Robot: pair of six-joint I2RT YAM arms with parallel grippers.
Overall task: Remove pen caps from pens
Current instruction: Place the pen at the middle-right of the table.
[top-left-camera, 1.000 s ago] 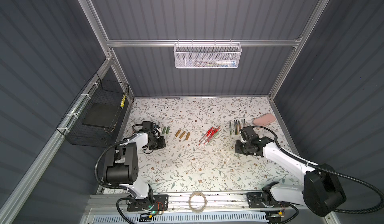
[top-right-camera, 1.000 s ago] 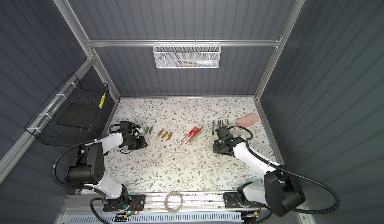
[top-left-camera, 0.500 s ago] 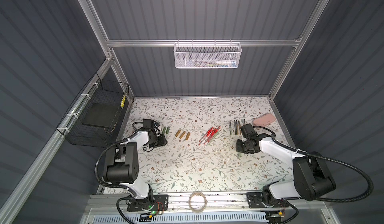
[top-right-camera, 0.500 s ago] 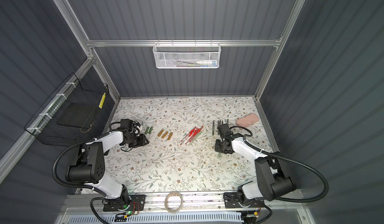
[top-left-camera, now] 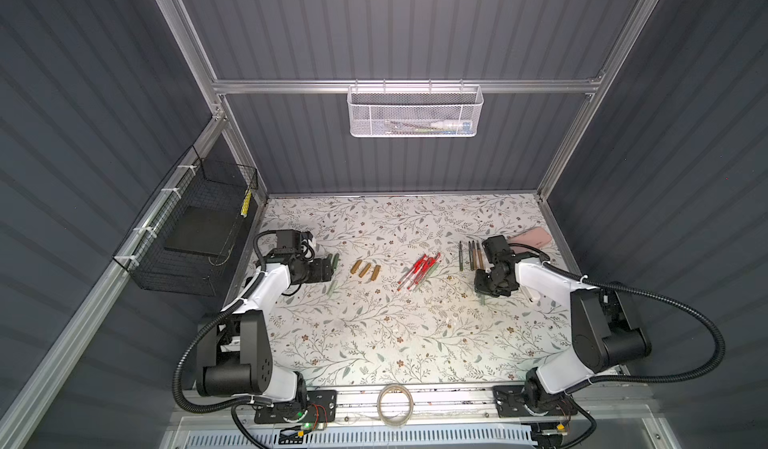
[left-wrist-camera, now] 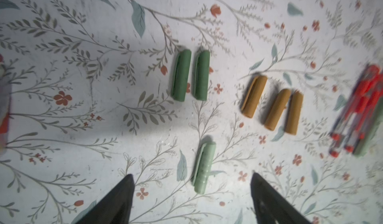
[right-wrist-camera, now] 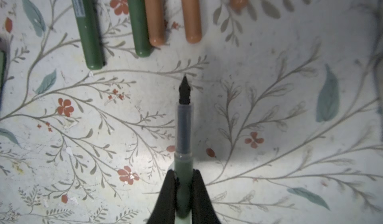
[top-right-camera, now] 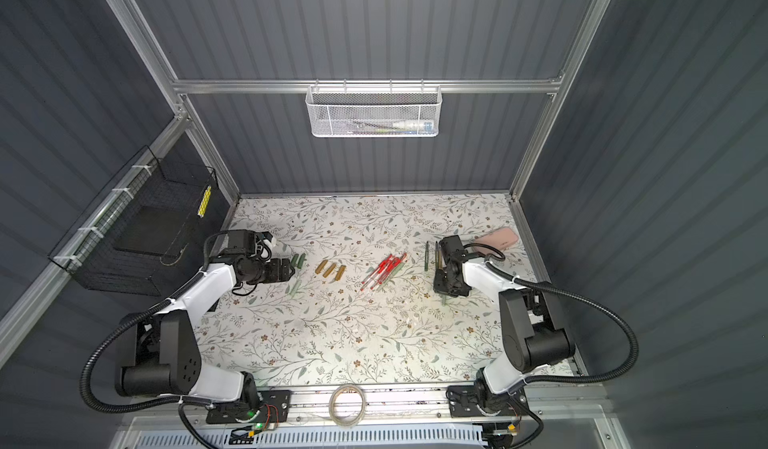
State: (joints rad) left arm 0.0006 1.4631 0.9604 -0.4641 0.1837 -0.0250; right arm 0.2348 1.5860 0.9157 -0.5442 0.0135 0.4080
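Observation:
In the left wrist view my left gripper point(left-wrist-camera: 192, 174) is open, with a pale green pen cap point(left-wrist-camera: 204, 167) lying loose on the table between and just ahead of its fingers. Beyond it lie two dark green caps point(left-wrist-camera: 182, 75) and three golden-brown caps point(left-wrist-camera: 253, 96). My right gripper point(right-wrist-camera: 184, 175) is shut on a pale green pen point(right-wrist-camera: 184, 129) whose bare black nib points at a row of dark green pens point(right-wrist-camera: 87, 26) and golden-brown pens point(right-wrist-camera: 190, 13). In a top view the left gripper point(top-left-camera: 326, 269) is at the left and the right gripper point(top-left-camera: 490, 287) at the right.
A bundle of red-trimmed pens point(top-left-camera: 419, 272) lies mid-table. A pink case point(top-left-camera: 532, 237) sits behind the right arm. A black wire basket point(top-left-camera: 195, 235) hangs on the left wall and a white mesh basket point(top-left-camera: 413, 110) on the back rail. A tape roll point(top-left-camera: 395, 399) lies on the front rail.
My left gripper has opened from shut, and the pale green cap now lies free on the table. The right arm's elbow has swung in while its gripper stayed shut near the row of pens.

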